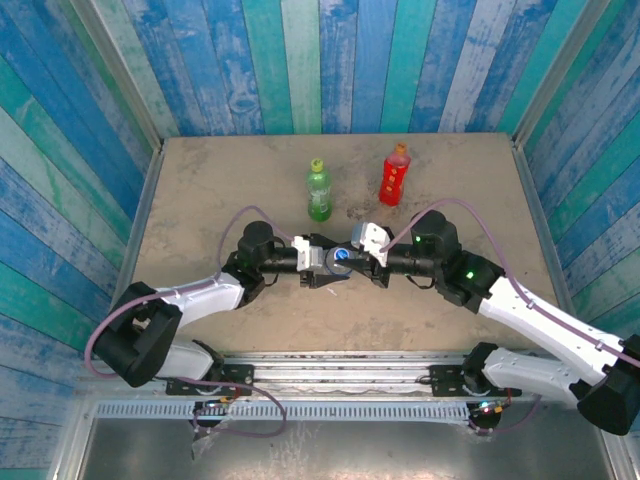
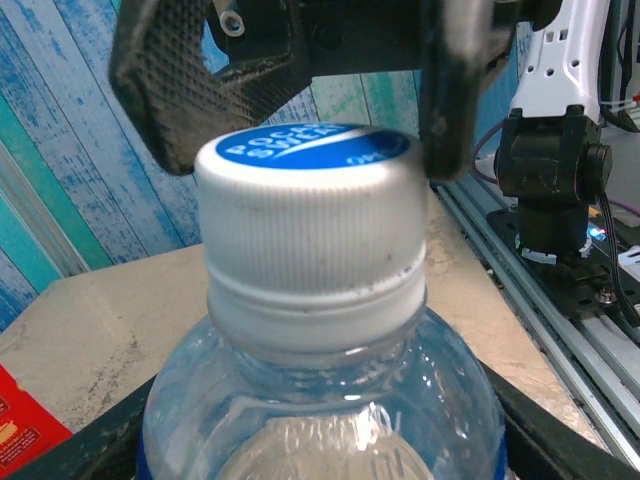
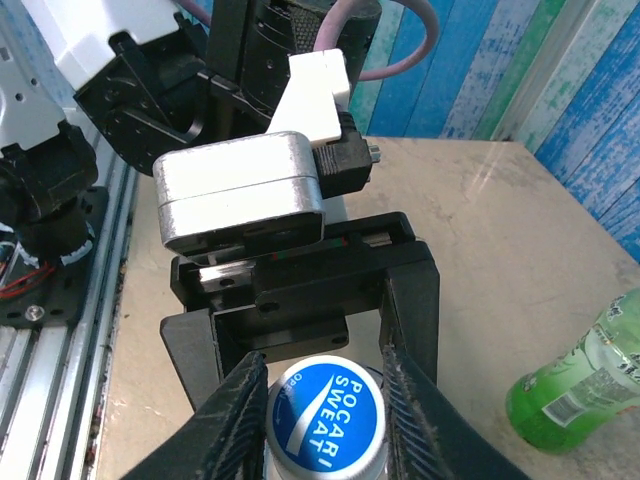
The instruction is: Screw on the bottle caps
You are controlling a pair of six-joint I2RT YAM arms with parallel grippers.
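L gripper [image 1: 326, 263] holds clear bottle [image 2: 320, 400], label cut off; R gripper [image 3: 325, 372] pinches blue cap [image 3: 327, 418].

Light is bright and even, and it comes from overhead. In the top view the table [image 1: 200, 180] is flatly lit, with only faint soft shadows under the arms [image 1: 200, 295]. In the left wrist view the cap [image 2: 310, 235] is sharp, a dark finger [image 2: 455, 100] at 1 o'clock is blurred, and small highlights glint on the clear bottle [image 2: 320, 410]. In the right wrist view the silver housing [image 3: 240, 190] at 10 o'clock shines pale, and the green bottle [image 3: 580, 385] at 4 o'clock looks soft and shiny.
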